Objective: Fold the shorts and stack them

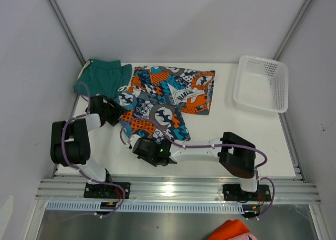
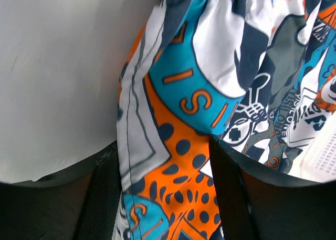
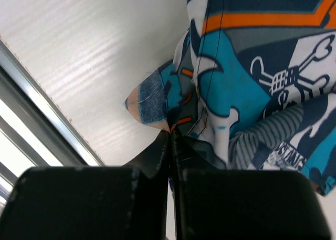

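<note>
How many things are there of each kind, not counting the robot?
Shorts: 2, the green pair and the patterned pair
Basket: 1
Orange cloth: 1
Total: 4

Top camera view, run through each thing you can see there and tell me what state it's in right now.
printed shorts, spread out unfolded, wrinkled, near corner pinched.
teal shorts, folded at the far left corner.
basket, upright, empty.
left gripper, fingers apart astride the printed shorts' left edge.
right gripper, fingers shut on the printed shorts' near corner.
</note>
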Controlling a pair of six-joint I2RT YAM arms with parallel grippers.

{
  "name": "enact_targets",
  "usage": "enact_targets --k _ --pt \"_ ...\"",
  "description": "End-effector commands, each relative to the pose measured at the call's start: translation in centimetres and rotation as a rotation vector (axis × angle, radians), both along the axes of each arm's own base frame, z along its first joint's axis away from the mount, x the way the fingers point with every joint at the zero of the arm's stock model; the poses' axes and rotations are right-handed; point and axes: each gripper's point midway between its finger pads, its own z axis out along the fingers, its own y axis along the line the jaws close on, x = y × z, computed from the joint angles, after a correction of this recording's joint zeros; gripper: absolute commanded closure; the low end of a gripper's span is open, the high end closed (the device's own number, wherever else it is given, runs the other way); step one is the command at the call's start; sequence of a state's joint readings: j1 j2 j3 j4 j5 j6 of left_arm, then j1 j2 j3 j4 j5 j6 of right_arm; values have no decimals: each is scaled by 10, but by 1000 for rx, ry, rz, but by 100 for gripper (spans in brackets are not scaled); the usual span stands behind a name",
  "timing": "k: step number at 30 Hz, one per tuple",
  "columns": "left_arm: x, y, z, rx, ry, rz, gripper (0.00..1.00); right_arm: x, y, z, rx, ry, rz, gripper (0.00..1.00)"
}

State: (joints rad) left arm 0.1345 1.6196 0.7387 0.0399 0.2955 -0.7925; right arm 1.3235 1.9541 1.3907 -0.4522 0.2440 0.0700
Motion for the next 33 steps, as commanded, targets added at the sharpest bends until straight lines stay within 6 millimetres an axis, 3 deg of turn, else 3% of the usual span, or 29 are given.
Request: enact_targets --k 1,3,5,8,11,12,14,21,26,31,32,33 --pt "14 8 1 14 -26 31 35 -2 -11 33 11 -107 15 100" --pt "16 8 -1 11 -25 36 37 -12 -24 28 -43 -149 38 100" --pt "16 9 -3 16 -20 38 38 -7 -35 33 -81 -260 6 100" --pt "16 10 -7 22 -15 42 47 -13 -47 38 -109 -367 -2 100" --pt "18 11 -9 23 -16 40 65 -18 -56 40 -122 -448 -5 100" --pt "21 11 -8 23 -17 40 81 -19 -60 41 -135 -480 -6 100" --pt "21 12 -10 26 -10 40 100 -20 -63 45 -137 -528 -14 100" --pt "28 16 -13 41 9 48 100 -28 -81 68 -176 -819 -31 100" --pt "29 17 -13 49 11 44 100 -59 -91 62 -209 -889 87 99" --pt "28 18 -14 51 17 41 100 -81 -106 63 -178 -884 116 77" --pt "28 19 -14 51 17 40 100 -87 -107 67 -148 -875 112 67" --pt "28 19 -14 52 14 41 100 -89 -111 66 -117 -856 88 47"
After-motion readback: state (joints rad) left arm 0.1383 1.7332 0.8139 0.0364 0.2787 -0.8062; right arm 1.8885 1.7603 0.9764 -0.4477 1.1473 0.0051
